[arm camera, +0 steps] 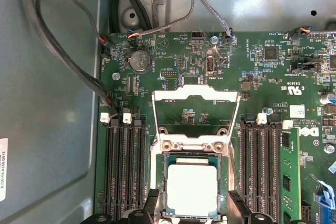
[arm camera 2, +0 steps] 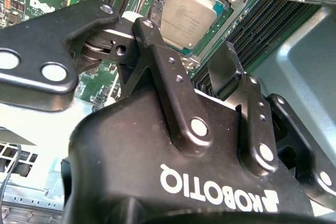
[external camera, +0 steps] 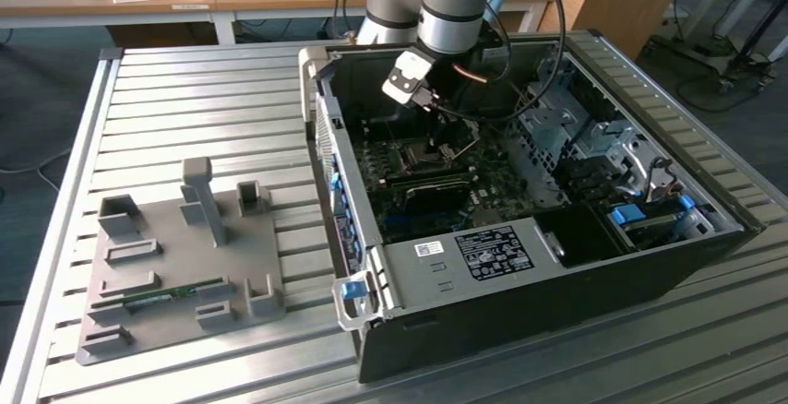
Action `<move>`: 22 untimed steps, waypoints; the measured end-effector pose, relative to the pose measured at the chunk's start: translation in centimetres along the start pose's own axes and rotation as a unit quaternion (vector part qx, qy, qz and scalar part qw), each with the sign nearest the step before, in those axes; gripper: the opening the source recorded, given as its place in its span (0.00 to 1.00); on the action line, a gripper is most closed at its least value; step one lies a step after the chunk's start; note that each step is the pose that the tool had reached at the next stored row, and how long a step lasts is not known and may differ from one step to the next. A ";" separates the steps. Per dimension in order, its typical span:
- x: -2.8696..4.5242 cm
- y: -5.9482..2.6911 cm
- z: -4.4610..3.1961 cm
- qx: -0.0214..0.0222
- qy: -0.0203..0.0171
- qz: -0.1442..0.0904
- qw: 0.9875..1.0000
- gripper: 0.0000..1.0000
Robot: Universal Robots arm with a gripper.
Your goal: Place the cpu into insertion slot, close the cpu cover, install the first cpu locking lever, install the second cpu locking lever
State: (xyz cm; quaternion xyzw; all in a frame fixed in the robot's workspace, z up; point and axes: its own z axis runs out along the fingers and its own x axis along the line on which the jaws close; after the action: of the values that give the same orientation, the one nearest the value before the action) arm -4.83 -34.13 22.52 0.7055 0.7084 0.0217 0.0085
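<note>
Exterior view: the claw [external camera: 435, 142] is reaching down into the open PC case [external camera: 518, 321] that's sitting on the tabletop [external camera: 209, 109]; second wrist view: the claw's gaping wide, fingers [arm camera 2: 157, 56] straddling the cpu [arm camera 2: 186, 17] without touching it; first wrist view: the cpu's lying in the insertion slot [arm camera: 165, 187], with the cpu cover [arm camera: 195, 93] standing flipped open just beside it.

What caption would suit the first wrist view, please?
Open hand over the cpu in the insertion slot, cpu cover flipped open.
</note>
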 end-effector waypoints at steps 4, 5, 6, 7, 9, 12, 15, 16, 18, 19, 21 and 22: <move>0.00 0.00 0.00 0.000 0.000 0.000 1.000 0.61; 0.00 0.00 0.00 0.000 0.000 0.000 1.000 0.61; 0.00 0.00 0.00 0.000 0.000 0.000 1.000 0.61; 0.00 0.00 0.00 0.000 0.000 0.000 1.000 0.61; 0.00 0.00 0.00 0.000 0.000 0.000 1.000 0.61; 0.00 0.00 0.00 0.000 -0.001 0.000 1.000 0.61; 0.00 0.00 0.00 0.000 -0.001 0.000 1.000 0.61; 0.00 0.00 0.00 0.000 -0.001 0.000 1.000 0.61; 0.00 0.00 0.00 0.000 -0.001 0.000 1.000 0.61; 0.00 0.00 0.00 0.000 -0.001 0.000 1.000 0.61; 0.00 0.00 0.00 0.000 -0.001 0.000 1.000 0.61; 0.00 0.00 0.00 0.000 -0.001 0.000 1.000 0.61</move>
State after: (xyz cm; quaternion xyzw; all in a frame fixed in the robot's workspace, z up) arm -4.83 -34.13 22.52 0.7055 0.7084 0.0208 0.0093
